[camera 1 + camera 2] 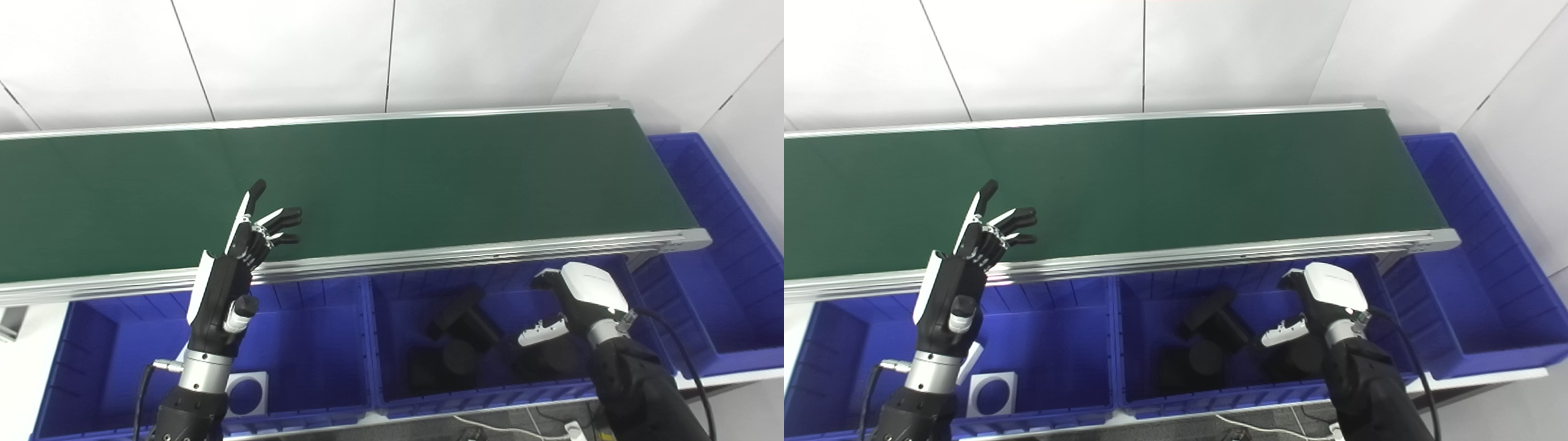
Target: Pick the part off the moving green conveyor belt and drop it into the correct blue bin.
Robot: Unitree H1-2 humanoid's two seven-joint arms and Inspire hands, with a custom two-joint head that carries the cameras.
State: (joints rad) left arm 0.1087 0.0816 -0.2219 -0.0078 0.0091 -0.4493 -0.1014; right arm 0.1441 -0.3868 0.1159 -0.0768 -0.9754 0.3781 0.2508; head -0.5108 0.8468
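Right hand [576, 300] is hanging over the middle blue bin [392, 392] of black parts [459, 318], fingers hidden, state unclear. Left hand [245, 245] is hovering open at the green conveyor belt [429, 177]; no part showing, so late grabs risk misses. White wall panels [275, 55] are standing behind.

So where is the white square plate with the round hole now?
The white plate lies in the left blue bin, at its front, partly behind the left hand's wrist.
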